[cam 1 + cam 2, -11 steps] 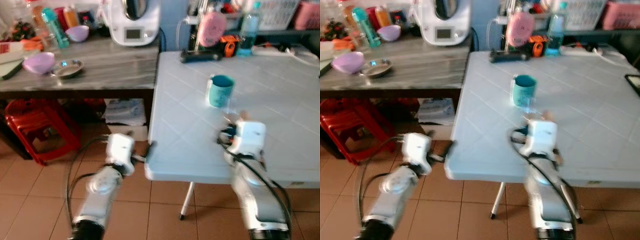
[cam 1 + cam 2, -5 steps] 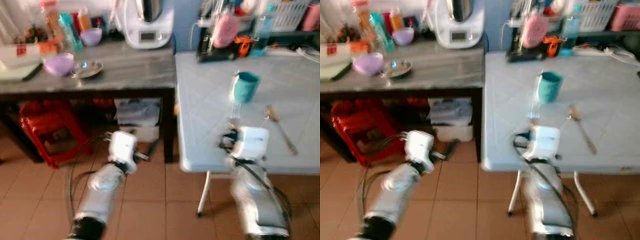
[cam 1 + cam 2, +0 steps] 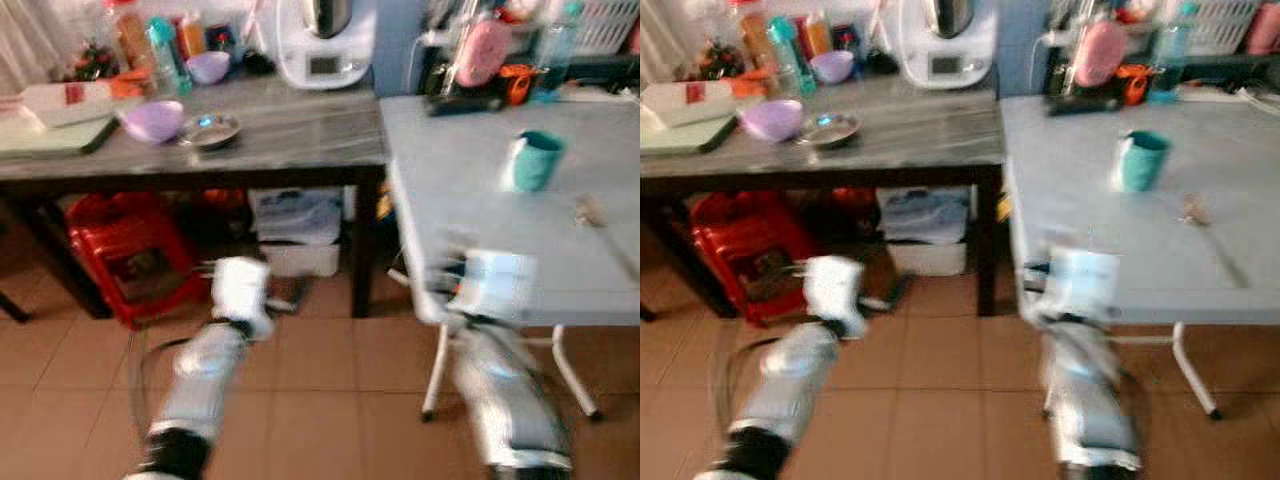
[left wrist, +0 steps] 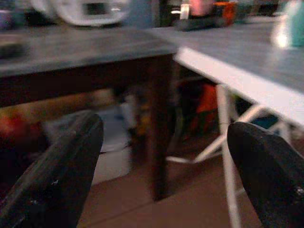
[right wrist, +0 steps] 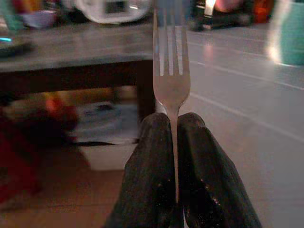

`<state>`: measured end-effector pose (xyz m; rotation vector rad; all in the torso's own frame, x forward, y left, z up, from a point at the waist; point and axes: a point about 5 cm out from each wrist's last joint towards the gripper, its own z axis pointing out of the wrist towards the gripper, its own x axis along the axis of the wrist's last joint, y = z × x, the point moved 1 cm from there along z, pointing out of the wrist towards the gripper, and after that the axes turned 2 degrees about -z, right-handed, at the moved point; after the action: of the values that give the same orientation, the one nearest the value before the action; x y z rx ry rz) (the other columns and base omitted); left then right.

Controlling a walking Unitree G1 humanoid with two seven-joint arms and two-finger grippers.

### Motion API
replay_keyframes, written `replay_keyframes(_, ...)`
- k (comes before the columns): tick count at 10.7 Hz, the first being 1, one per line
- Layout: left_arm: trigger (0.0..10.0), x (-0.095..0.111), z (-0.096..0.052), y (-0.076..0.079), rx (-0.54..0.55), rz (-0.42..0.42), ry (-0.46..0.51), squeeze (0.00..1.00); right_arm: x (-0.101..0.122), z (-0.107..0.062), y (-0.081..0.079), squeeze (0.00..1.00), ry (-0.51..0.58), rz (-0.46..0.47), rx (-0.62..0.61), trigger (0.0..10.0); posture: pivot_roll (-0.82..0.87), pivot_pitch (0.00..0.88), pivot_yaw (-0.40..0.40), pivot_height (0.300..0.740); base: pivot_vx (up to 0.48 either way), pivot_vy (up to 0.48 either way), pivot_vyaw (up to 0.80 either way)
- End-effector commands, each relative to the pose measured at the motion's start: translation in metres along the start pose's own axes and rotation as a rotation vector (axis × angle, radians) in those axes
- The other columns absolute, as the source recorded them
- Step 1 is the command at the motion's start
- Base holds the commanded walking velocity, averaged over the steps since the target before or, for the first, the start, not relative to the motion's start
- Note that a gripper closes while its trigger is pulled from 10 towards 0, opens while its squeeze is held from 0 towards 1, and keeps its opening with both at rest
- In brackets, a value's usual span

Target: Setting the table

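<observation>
My right gripper (image 5: pixel 173 121) is shut on a metal fork (image 5: pixel 171 61), tines pointing away from the fingers. In the eye views the right arm (image 3: pixel 492 287) hovers in front of the near left corner of the white folding table (image 3: pixel 470 200), about level with its edge. A teal cup (image 3: pixel 531 160) stands on the table, and a spoon (image 3: pixel 590 210) lies to its right near the front. My left gripper (image 4: pixel 161 142) is open and empty, its fingers (image 4: pixel 57 175) wide apart. The left arm (image 3: pixel 238 292) is at about table-top height over the tiled floor, before the dark side table (image 3: pixel 250 140).
The side table carries two purple bowls (image 3: pixel 152 120), a steel dish (image 3: pixel 209 129), bottles and a white appliance (image 3: pixel 325 40). Red stools (image 3: pixel 125 255) and a box sit under it. A black device (image 3: pixel 465 100), a pink item and a bottle stand at the white table's back.
The whole picture has slid right and blurred, so the camera has turned left and drawn back. The right arm, earlier over the table's front, now stands before its corner. Fork still held.
</observation>
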<state>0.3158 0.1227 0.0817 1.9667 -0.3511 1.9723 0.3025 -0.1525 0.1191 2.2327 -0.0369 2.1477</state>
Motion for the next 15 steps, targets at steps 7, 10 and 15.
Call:
replay_keyframes(7, 10.0, 0.008, -0.006, -0.031, 0.197, 0.094, 0.027, 0.0, 0.002, -0.008, 0.02, 0.0, 0.035, -0.017, -0.055, 10.0, 0.01, 0.0, 0.083, 0.74, 0.0, 0.419, 0.0)
replay_keyframes(10, 10.0, 0.004, -0.019, -0.043, 0.246, 0.121, 0.012, 0.0, 0.0, -0.016, 0.021, 0.0, 0.047, -0.047, -0.048, 10.0, 0.01, 0.0, 0.08, 0.74, 0.0, 0.42, 0.0)
replay_keyframes(15, 10.0, 0.005, -0.015, -0.023, 0.149, 0.092, 0.039, 0.0, 0.003, -0.016, 0.014, 0.0, 0.069, -0.052, -0.01, 10.0, 0.02, 0.0, 0.082, 0.74, 0.0, 0.082, 0.0)
